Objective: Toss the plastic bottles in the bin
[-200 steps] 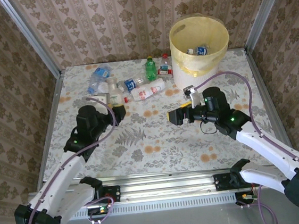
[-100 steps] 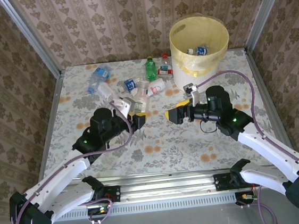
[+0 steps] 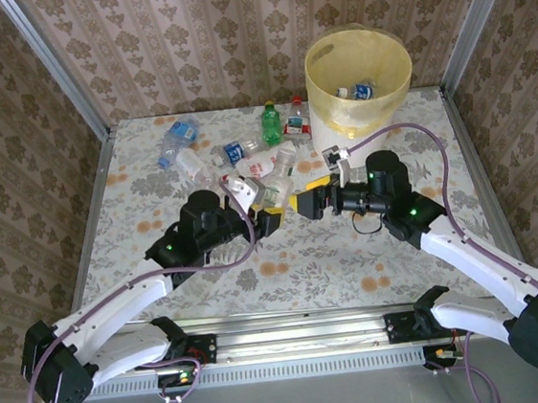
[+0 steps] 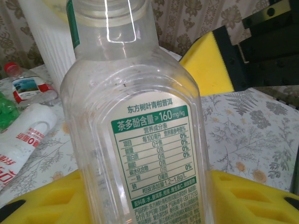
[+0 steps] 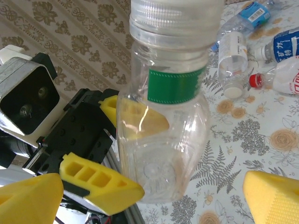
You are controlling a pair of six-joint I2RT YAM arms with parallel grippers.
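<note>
My left gripper (image 3: 268, 206) is shut on a clear plastic bottle (image 3: 275, 183) with a green-and-white label, held above mid-table. In the left wrist view the bottle (image 4: 140, 116) stands between the yellow pads (image 4: 252, 196). My right gripper (image 3: 305, 196) is open right beside it. In the right wrist view the bottle's base (image 5: 163, 140) sits between its spread fingers (image 5: 273, 200). The bin (image 3: 359, 76), white with a yellow liner, stands at the back right and holds bottles (image 3: 356, 90). Several more bottles (image 3: 235, 152) lie at the back, among them a green one (image 3: 270, 122).
Patterned walls close in the table on three sides. A red-labelled bottle (image 3: 263, 166) lies just behind the two grippers, and a red-capped one (image 3: 296, 117) stands next to the bin. The bin's white wall (image 4: 46, 42) rises close behind the held bottle.
The left arm has carried the bottle from the left of the pile rightward to the right gripper. The right gripper has shifted slightly left and stayed open.
</note>
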